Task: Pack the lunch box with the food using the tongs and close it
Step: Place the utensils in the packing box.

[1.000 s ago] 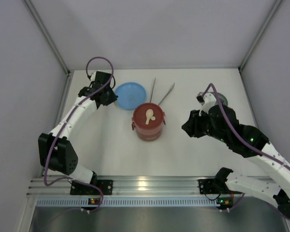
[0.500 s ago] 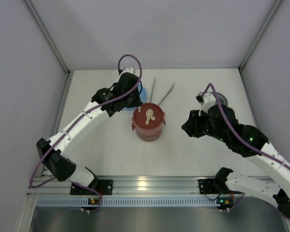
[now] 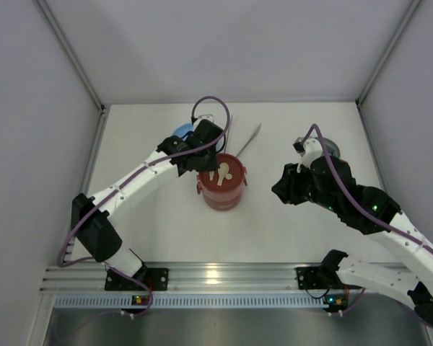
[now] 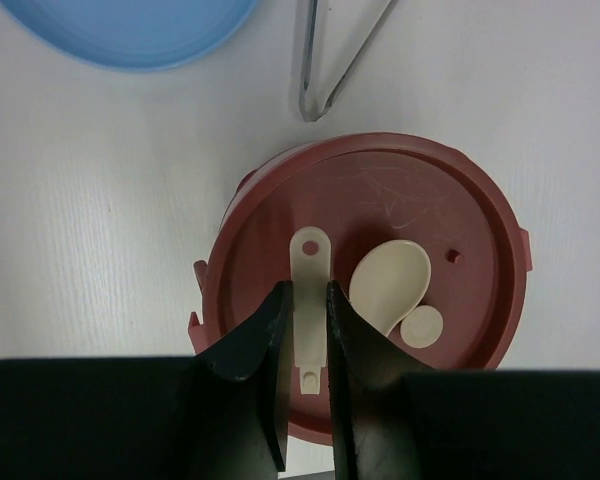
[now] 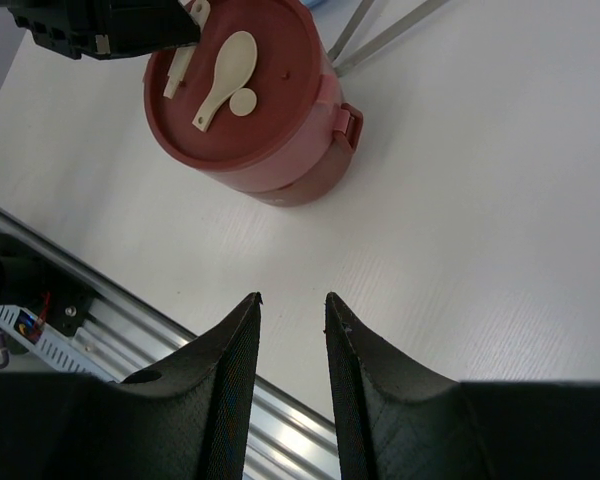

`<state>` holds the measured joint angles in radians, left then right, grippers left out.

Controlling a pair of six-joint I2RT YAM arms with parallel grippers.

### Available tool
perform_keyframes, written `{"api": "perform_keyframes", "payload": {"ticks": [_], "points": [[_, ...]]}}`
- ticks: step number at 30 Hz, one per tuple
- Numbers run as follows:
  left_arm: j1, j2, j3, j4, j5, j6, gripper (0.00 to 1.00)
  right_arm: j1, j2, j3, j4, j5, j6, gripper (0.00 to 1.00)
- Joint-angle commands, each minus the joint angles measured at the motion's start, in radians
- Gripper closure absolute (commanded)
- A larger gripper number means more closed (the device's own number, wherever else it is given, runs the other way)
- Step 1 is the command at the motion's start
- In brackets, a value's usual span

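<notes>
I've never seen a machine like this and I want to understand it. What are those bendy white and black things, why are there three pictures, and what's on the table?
Those are two robot arms bolted to the near edge of a white table. The wide picture comes from a camera up above them. The other two come from a little camera on each arm's wrist, so the black prongs at the bottom are that arm's own pinching tool.

On the table sits a round red lunch box with a lid on. A cream spoon and a small cream disc lie on the lid. Behind it are a blue plate and silver tongs.

The left tool is pinching a flat cream stick on the lid. The right tool hangs open, holding nothing.
</notes>
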<state>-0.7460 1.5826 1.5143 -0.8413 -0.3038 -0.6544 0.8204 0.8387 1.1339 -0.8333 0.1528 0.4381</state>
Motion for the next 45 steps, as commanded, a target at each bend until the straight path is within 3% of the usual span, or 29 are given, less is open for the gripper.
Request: {"api": "perform_keyframes", "payload": {"ticks": [1, 16, 23, 27, 33, 40, 45], "points": [[-0.007, -0.003, -0.016, 0.025, 0.006, 0.013, 1.00, -0.007, -0.006, 0.026, -0.030, 0.016, 0.002, 0.68], [-0.024, 0.001, -0.045, 0.038, 0.009, 0.024, 0.91, -0.007, 0.003, 0.030, -0.027, 0.011, 0.002, 0.68], [-0.029, -0.026, -0.040, 0.053, 0.011, 0.038, 0.68, -0.007, 0.003, 0.033, -0.027, 0.013, 0.002, 0.68], [-0.029, -0.030, -0.032, 0.051, 0.014, 0.045, 0.62, -0.007, 0.007, 0.035, -0.026, 0.011, 0.002, 0.68], [-0.030, -0.061, -0.028, 0.048, 0.009, 0.047, 0.63, -0.007, 0.010, 0.044, -0.032, 0.013, 0.001, 0.68], [-0.027, -0.249, -0.019, 0.122, -0.089, 0.085, 0.60, -0.007, 0.025, 0.073, -0.043, 0.048, -0.009, 0.67], [0.051, -0.380, -0.072, 0.232, -0.028, 0.125, 0.57, -0.012, 0.049, 0.084, -0.041, 0.117, -0.004, 0.65]]}}
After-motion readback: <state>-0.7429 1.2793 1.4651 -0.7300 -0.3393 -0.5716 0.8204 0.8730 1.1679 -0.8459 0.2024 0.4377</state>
